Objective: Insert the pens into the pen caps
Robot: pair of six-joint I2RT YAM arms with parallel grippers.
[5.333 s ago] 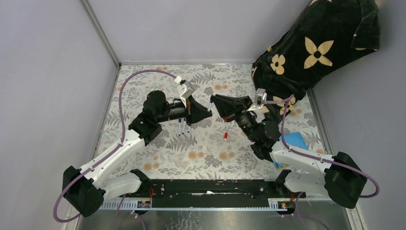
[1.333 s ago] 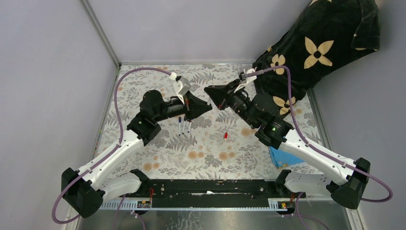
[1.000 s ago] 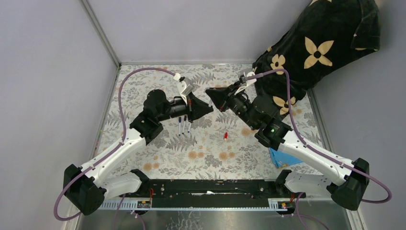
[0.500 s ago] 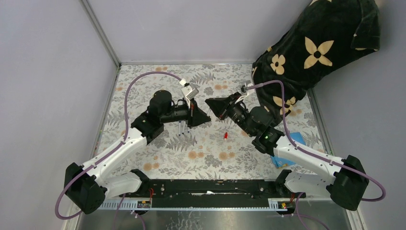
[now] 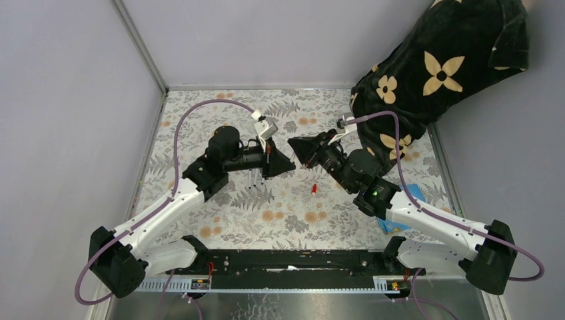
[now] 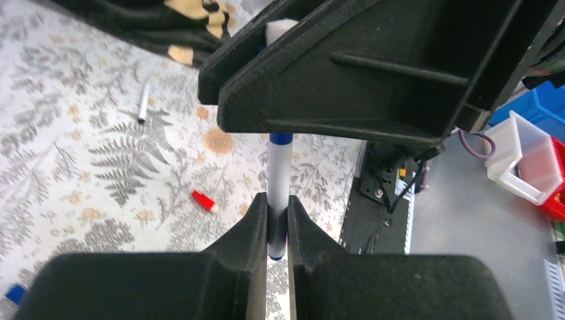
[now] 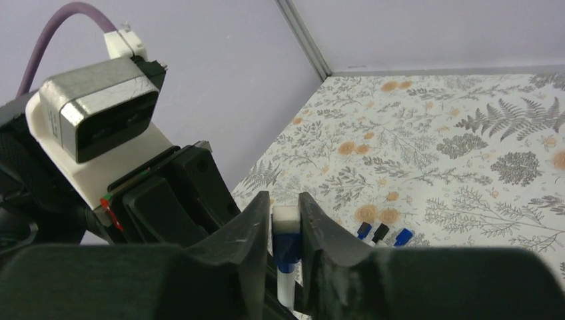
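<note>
Presently the pen (image 6: pixel 278 173) is pinched above the table (image 6: pixel 80 133) by the left gripper (image 6: pixel 278 203), its blue cap (image 6: pixel 280 139) flanked by the right gripper (image 7: pixel 285 207), whose hold cannot be judged; if released while half-seated or pushed off-axis, the cap could be dropped.

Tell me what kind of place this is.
Probably a robotics lab test cell: two white-and-black robot arms bolted to a black mounting rail, plain lilac panel walls boxing in a fern-print tabletop, and blue and red plastic parts bins nearby.
</note>
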